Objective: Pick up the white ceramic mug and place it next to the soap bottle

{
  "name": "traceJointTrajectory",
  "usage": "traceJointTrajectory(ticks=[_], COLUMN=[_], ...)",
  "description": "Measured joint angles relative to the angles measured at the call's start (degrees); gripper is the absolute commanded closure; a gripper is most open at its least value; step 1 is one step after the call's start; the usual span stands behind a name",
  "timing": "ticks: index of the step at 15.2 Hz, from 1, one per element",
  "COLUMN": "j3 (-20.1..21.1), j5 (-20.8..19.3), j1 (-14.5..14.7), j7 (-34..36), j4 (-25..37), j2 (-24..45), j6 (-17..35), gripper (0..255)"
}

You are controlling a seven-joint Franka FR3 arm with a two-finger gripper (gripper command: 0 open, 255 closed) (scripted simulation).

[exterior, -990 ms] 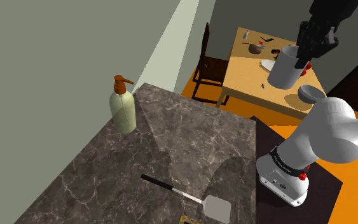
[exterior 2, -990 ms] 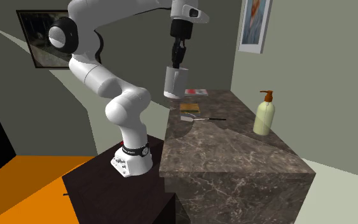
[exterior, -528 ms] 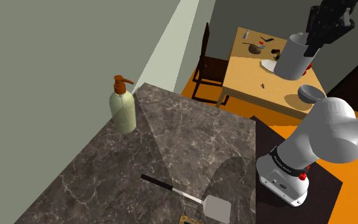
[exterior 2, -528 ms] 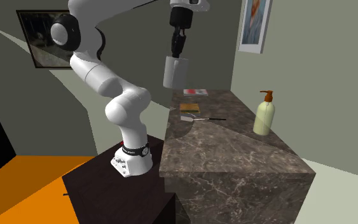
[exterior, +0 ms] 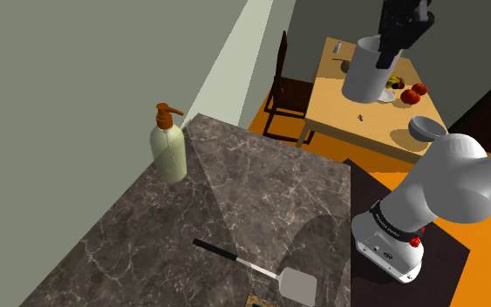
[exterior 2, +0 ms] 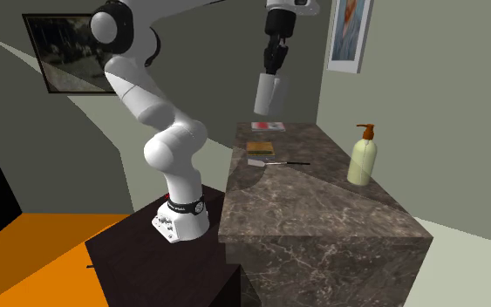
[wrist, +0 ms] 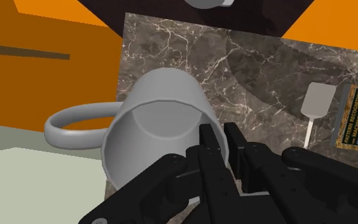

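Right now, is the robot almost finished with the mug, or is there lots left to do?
About halfway. Done: the gripper is shut on the pale grey mug at its rim, and the mug is off the marble counter. In hand: the mug hangs high in the air. Left: set it down beside the soap bottle, which stands by the wall.

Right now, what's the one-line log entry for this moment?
jaws: shut on mug rim | mug: aloft, above counter | soap bottle: upright near wall | placed: not yet
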Motion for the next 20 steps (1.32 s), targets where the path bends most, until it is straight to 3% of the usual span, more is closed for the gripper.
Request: traceJointTrajectory(ticks=[10,15,18,20], j3=[9.51,13.89,16.52,16.74], j5=[0.42,-3.01,-6.75,-7.22], j1=[-0.64,0.35,2.77,3.18], j7=[10.46,16.11,20.32,21.02], j4=[17.26,29.97,40.71,40.95], j2=[21.12,33.88,43.48,44.77], j6=[3.58,2.64,0.33,1.16], gripper=[255,255,255,255])
